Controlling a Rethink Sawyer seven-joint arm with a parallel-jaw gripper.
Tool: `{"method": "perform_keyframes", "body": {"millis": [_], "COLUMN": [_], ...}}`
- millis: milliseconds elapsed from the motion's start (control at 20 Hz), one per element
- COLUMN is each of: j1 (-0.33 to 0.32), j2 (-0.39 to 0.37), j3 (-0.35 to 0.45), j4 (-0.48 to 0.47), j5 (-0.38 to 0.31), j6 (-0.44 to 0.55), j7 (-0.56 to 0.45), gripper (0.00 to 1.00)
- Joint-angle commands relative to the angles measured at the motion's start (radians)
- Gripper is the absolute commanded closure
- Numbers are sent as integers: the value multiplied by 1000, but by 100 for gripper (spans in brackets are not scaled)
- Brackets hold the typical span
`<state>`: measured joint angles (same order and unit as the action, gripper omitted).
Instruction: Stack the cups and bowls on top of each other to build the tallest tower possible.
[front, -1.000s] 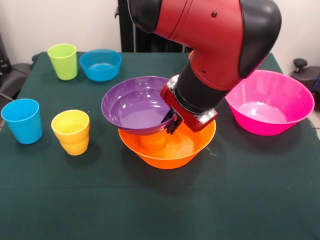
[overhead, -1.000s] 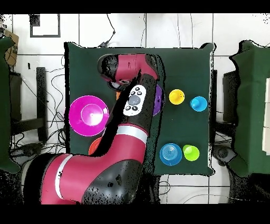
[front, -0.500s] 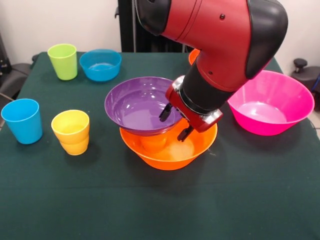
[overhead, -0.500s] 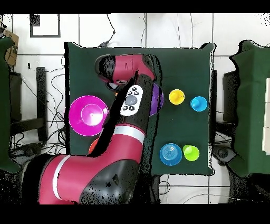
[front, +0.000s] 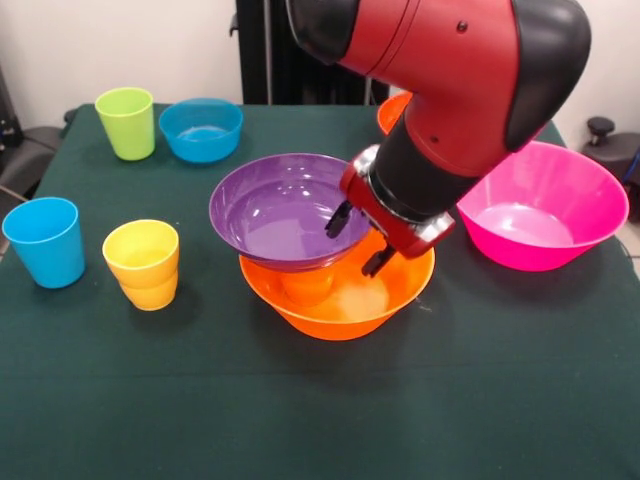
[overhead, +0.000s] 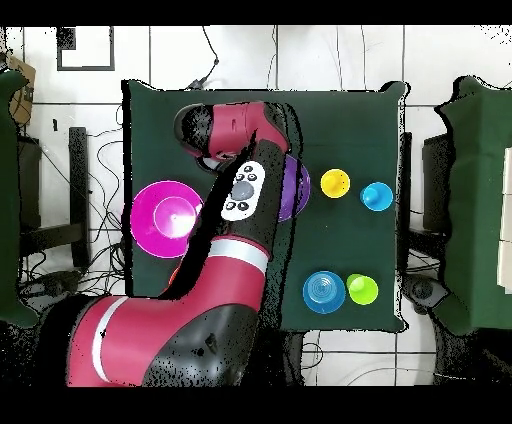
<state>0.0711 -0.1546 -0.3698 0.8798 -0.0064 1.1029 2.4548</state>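
My gripper (front: 359, 239) hangs with jaws spread, empty, at the rim of the purple bowl (front: 285, 208). That bowl sits on the orange cup (front: 308, 286) inside the orange bowl (front: 335, 290). Brushing the rim could tip it off.

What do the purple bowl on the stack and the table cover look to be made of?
The purple bowl looks like glossy moulded plastic: thin even rim, uniform colour, soft light streaks on its inner wall. Glazed ware cannot be fully ruled out by look alone. The table cover appears to be dark green matte cloth, perhaps felt: no shine, and faint ripples near the front edge.
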Motion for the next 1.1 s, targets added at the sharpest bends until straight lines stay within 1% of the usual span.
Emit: {"method": "perform_keyframes", "body": {"millis": [50, 150, 250, 300, 500, 650, 700, 750, 800, 900, 1050, 1100], "j1": [42, 45, 30, 26, 8, 22, 26, 27, 24, 9, 1, 2], "j2": [-138, -168, -211, -236, -285, -322, -350, -370, -419, -491, -528, -535], "j3": [7, -8, -12, -24, -28, -59, -73, -73, -73, -66, -78, -82], "j4": [92, 88, 107, 105, 89, 47, 49, 66, 127, 217, 222, 216], "j5": [-9, -10, -12, -23, -44, -68, -75, -77, -77, -70, -101, -122], "j6": [200, 248, 281, 317, 409, 525, 561, 551, 498, 419, 396, 365], "j7": [30, 18, -20, -47, -112, -126, -133, -139, -157, -183, -218, -234], "gripper": [0, 0, 0, 0, 0, 0, 0, 0, 0, 0, 0, 0]}}
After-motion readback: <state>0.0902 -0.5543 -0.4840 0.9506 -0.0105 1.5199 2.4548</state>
